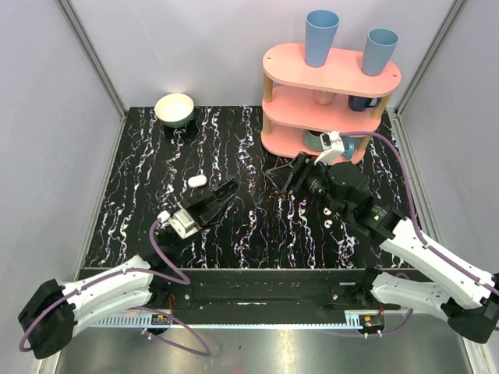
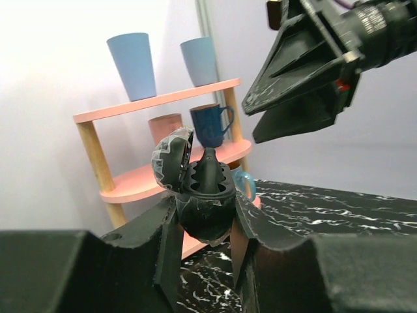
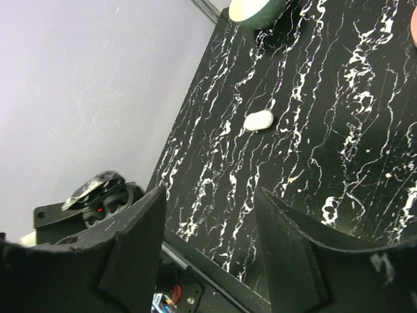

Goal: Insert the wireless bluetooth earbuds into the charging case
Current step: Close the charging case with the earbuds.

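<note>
My left gripper is shut on a small dark marble-patterned clamshell case, held above the table with its lid hinged open and two wells showing. In the right wrist view my left gripper shows a red light. A white pill-shaped charging case lies closed on the table, just beyond the left gripper. Two tiny white earbuds lie on the table beside my right arm. My right gripper is open and empty, raised and facing the left gripper; it also shows in the left wrist view.
A pink three-tier shelf stands at the back right with two blue cups on top and mugs on its lower tiers. A pale green bowl sits at the back left. Grey walls enclose the black marble table.
</note>
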Controlling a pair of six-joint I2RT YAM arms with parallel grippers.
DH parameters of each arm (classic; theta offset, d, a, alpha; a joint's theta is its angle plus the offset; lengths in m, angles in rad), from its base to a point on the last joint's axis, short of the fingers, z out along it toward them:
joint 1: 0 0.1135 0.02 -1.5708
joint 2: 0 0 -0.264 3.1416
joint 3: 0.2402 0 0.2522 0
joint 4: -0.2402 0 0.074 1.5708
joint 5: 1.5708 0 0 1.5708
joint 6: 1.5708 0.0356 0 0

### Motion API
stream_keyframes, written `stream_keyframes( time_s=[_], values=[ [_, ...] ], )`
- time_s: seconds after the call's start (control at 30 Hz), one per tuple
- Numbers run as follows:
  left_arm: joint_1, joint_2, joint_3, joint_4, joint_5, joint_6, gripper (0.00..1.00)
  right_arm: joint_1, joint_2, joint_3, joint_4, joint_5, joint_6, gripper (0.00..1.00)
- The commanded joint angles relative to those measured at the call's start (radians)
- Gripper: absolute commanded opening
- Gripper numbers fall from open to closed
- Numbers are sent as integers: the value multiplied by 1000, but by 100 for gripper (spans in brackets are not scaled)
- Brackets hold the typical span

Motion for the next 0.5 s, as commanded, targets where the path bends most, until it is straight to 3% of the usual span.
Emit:
stream_keyframes(
  time_s=[0.0,0.23,0.47],
  values=[
    [3,-63,-22,-1,111,-79,0,5,-4,32,24,13,-109,65],
    [3,-99,-22,-41,258,-134,0,5,15,67,13,-51,-152,66],
    [3,-53,-19,28,365,-205,0,5,15,112,-17,-105,-203,67]
  ],
)
